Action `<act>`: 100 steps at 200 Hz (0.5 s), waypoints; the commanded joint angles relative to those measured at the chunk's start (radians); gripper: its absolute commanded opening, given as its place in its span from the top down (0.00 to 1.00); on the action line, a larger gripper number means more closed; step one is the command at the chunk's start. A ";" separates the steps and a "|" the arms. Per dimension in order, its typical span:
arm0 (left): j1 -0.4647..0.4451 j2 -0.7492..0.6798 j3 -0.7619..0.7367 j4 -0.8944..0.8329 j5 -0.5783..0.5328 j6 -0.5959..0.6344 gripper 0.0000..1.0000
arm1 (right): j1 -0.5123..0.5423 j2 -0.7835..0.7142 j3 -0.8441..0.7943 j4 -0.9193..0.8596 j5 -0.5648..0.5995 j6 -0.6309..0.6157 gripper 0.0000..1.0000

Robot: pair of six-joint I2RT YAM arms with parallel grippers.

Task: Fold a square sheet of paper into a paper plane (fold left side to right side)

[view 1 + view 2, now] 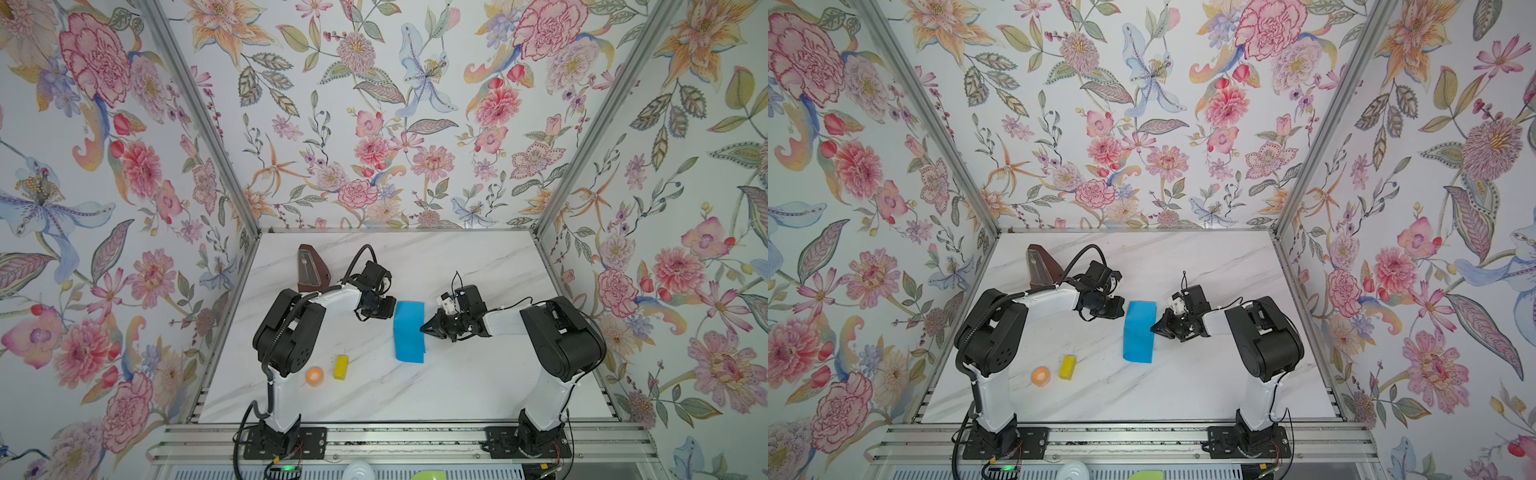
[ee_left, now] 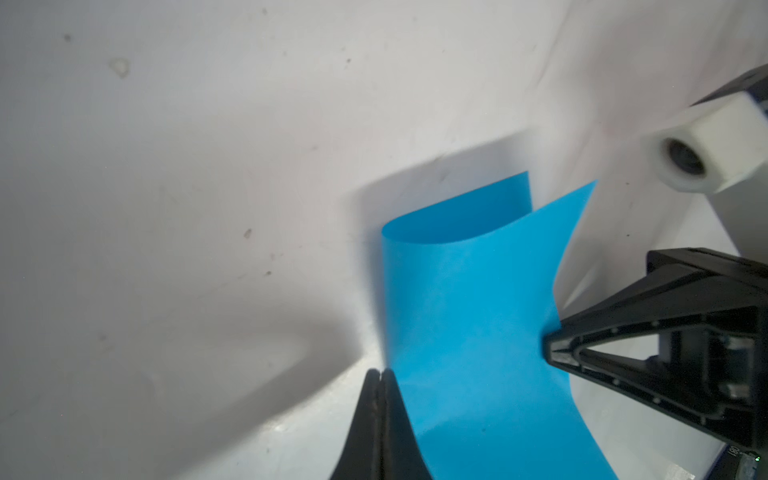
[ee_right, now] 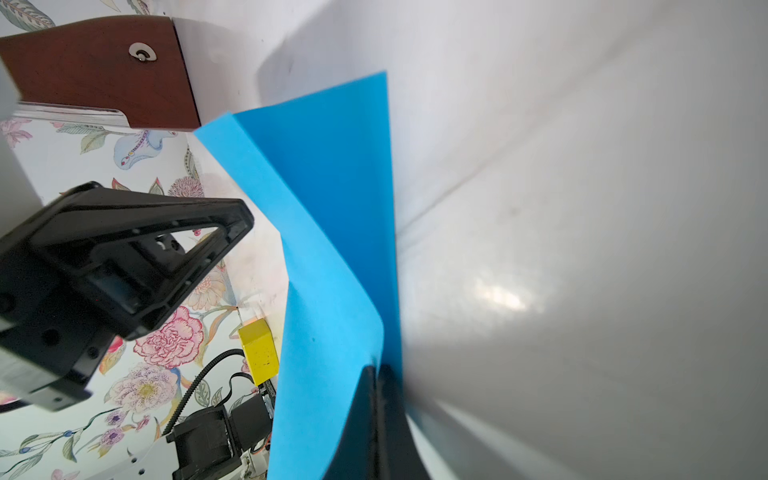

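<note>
Clock read from the top views: 12 at the back wall, 6 at the arm bases.

Square sheet of paper [image 1: 409, 332] lay about mid-table on the marble table [image 1: 478, 386]. It was doubled over into a narrow rectangle, long sides running 12 to 6. The fold sat on its 9 o'clock side as a soft round bend, not a sharp crease. Wrist views showed the top layer bowed up off the lower one.

Left gripper [image 1: 391, 309] sat at the sheet's 10 o'clock corner. Its fingers were pressed together with no gap, tips just beside the fold. Touching or not, could not tell.

Right gripper [image 1: 423, 328] pointed in from 3 o'clock, fingers likewise closed tight, tip against the sheet's free edge. The right wrist view had blue on both sides of the tip. Whether any paper was pinched, could not tell.

Surroundings:
- Yellow block [image 1: 340, 367] lay at the sheet's 8 o'clock, well apart from it.
- Orange tape roll [image 1: 314, 375] sat just beside the block, on its 8 o'clock side.
- Brown wooden case [image 1: 311, 270] stood at the sheet's 10 o'clock, toward the back-left corner.

In the way:
- Left arm [image 1: 291, 324] crossed the case's lower edge in both top views and hid part of it.
- In the left wrist view, the right gripper and a white camera housing [image 2: 698, 153] filled the side beyond the sheet.
- In the right wrist view, the raised top layer screened the table behind it. The block showed just past that layer's edge, and the left gripper stood large beyond.
</note>
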 commanded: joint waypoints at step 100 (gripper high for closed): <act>0.007 0.106 0.070 -0.040 -0.042 0.005 1.00 | 0.003 0.014 -0.020 -0.111 0.065 -0.012 1.00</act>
